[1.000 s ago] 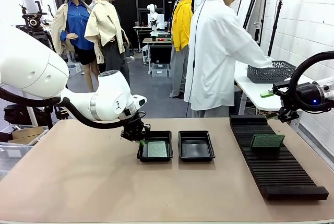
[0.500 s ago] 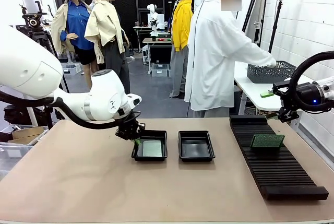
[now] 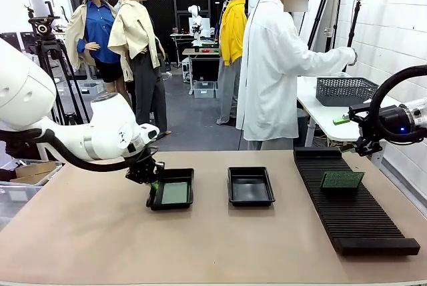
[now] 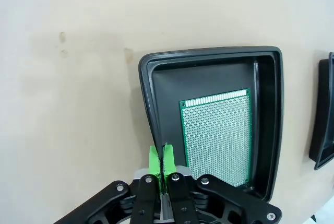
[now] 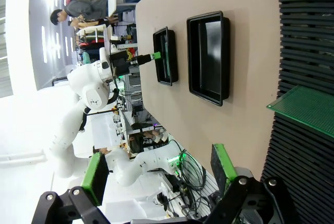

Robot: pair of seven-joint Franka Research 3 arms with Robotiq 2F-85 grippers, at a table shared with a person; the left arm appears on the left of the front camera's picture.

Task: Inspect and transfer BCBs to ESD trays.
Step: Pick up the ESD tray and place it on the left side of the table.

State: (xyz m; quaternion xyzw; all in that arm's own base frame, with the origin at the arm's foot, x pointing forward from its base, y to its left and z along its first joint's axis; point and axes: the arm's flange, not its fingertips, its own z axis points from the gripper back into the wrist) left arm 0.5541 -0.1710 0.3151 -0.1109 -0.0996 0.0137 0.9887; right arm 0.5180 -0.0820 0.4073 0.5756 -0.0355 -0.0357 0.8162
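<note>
My left gripper [image 3: 152, 181] is shut on the left rim of an ESD tray [image 3: 170, 207], a shallow black tray left of the table's middle. In the left wrist view the green pads [image 4: 154, 158] pinch that tray's rim [image 4: 147, 109], and a green BCB [image 4: 219, 135] lies flat inside it. A second ESD tray [image 3: 250, 189] sits bare at the centre, apart from the first. Another BCB [image 3: 342, 179] rests on the long black rack [image 3: 353, 223]. My right gripper [image 5: 159, 174] hangs open above the rack's far end, holding nothing.
A person in a white coat [image 3: 280, 66] stands at the far edge, reaching toward the right wall. A grey mesh basket [image 3: 345, 91] stands on the white side table behind the rack. Bare tabletop [image 3: 100, 233] lies in front of the trays and to their left.
My left gripper has pulled its tray, with the board in it, leftward away from the other tray. The person's arm has risen from the basket. The right arm has not moved.
</note>
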